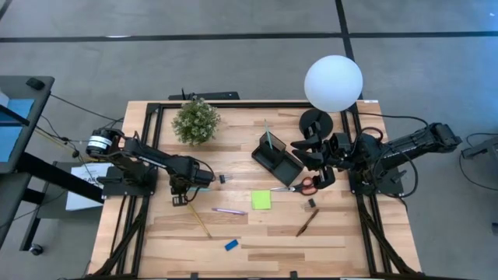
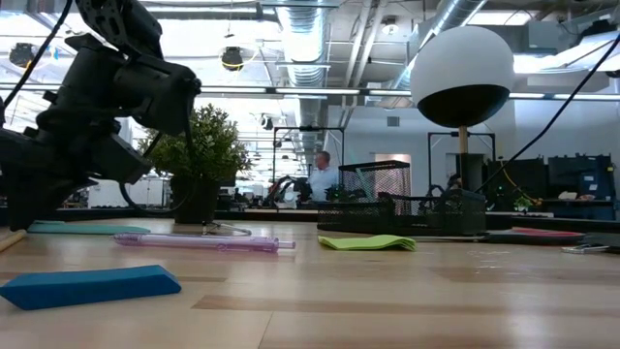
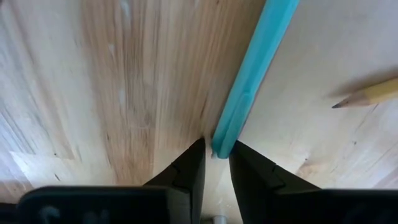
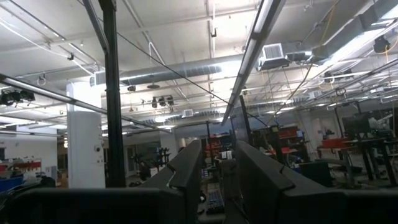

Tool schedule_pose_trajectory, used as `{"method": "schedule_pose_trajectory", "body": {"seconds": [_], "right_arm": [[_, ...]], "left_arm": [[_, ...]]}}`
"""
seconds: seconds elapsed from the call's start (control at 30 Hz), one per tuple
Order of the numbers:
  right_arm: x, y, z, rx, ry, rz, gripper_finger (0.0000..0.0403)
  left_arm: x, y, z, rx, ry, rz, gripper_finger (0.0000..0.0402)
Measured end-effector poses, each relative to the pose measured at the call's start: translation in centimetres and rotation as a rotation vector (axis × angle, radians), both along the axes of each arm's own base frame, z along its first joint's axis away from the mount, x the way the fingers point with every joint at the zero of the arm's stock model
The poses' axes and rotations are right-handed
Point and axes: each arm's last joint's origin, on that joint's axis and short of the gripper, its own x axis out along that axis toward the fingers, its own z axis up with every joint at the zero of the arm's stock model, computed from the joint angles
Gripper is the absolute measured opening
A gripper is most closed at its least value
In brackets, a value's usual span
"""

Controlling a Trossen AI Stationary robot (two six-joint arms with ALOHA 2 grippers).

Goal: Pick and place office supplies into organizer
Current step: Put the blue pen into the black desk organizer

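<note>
My left gripper [image 1: 180,196] points down at the table near its left side, fingertips [image 3: 216,163] closed on the end of the teal pen [image 3: 255,68], which lies flat on the wood [image 2: 87,229]. The yellow pencil [image 1: 198,220] lies beside it, its tip showing in the left wrist view [image 3: 367,96]. The black organizer [image 1: 278,158] stands at mid-table with the red-handled scissors [image 1: 299,187] and the lime-green sticky pad [image 1: 261,200] in front of it. My right gripper [image 1: 320,163] waits above the table near the lamp base, slightly open and empty [image 4: 219,171]. My left gripper pinches the teal pen's end [image 3: 222,144] between its two fingertips, coming from above and pointing down. The pen runs away from the fingers and lies on the table.
A pink pen [image 1: 228,211], a brown pen [image 1: 306,222], a blue eraser [image 1: 231,245] and small black clips [image 1: 224,179] [image 1: 310,203] are scattered over the near half. A potted plant [image 1: 195,120] and a white globe lamp [image 1: 333,83] stand at the far side.
</note>
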Motion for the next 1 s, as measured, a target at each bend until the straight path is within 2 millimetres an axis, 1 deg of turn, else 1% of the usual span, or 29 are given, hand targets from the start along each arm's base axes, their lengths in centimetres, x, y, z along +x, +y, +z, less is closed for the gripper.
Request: {"method": "schedule_pose_trajectory", "body": {"seconds": [0.2, 0.27, 0.4, 0.5, 0.63, 0.77, 0.9, 1.0], "right_arm": [[0.0, 0.0, 0.0, 0.000, 0.000, 0.002, 0.0093], [0.0, 0.0, 0.0, 0.000, 0.000, 0.002, 0.0093], [0.0, 0.0, 0.0, 0.000, 0.000, 0.002, 0.0093], [0.0, 0.0, 0.0, 0.000, 0.000, 0.002, 0.0093], [0.0, 0.0, 0.0, 0.000, 0.000, 0.002, 0.0093], [0.0, 0.0, 0.0, 0.000, 0.000, 0.002, 0.0093], [0.0, 0.0, 0.0, 0.002, 0.000, 0.003, 0.0093], [0.0, 0.0, 0.0, 0.029, 0.001, 0.020, 0.0093]], "left_arm": [[-0.5, 0.0, -0.4, -0.016, 0.015, 0.007, 0.0013], [-0.5, 0.0, -0.4, -0.015, 0.016, 0.013, 0.0009], [0.1, -0.1, 0.0, -0.017, 0.000, 0.016, 0.0006], [1.7, -0.2, 0.9, -0.019, -0.085, 0.014, 0.0004], [3.4, -0.3, 2.6, -0.019, -0.158, 0.006, 0.0000], [5.6, -0.4, 4.9, 0.015, -0.272, -0.019, 0.0002], [8.0, -0.2, 8.1, 0.081, -0.420, -0.034, 0.0002], [9.4, 0.4, 10.5, 0.126, -0.509, -0.048, 0.0002]]}}
